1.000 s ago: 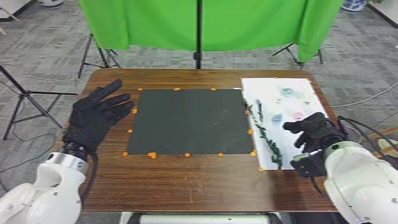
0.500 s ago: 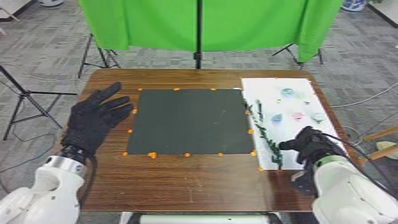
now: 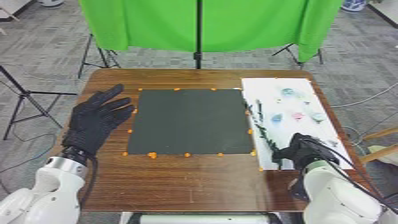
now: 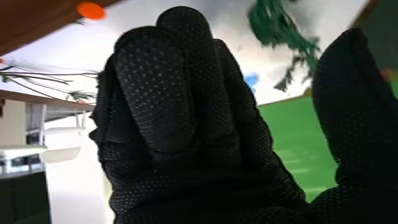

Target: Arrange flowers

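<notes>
Dark grey mat [image 3: 188, 121], centre of frame, reads as the target area, and the flowers are all off to its side, so my call is the arranging is at or near its start. What's done: stock laid out, as far as I can tell. What's left: basically everything, picking stems, placing, adjusting. Stock sits on the white sheet [image 3: 266, 92] at right of frame: blue blossom [image 3: 277, 118], pink blossom [image 3: 298, 115], paler ones further up, green stem [image 3: 264, 132] along the sheet's left side. Closest thing to a container is that sheet, working as a flat tray; flowers lie loose on it, not stood up in anything. Orange lumps [image 3: 152, 155] dot the mat's edge, purpose unclear. Right robot hand [image 3: 306, 150] is at lower right, over the sheet's near end by the foliage; fingers straight and together, thumb well apart, gripping nothing. Left robot hand [image 3: 96, 122] is at left of frame beside the mat, fingers spread, holding nothing. Both arms come in over the brown worktop [image 3: 204, 187]
</notes>
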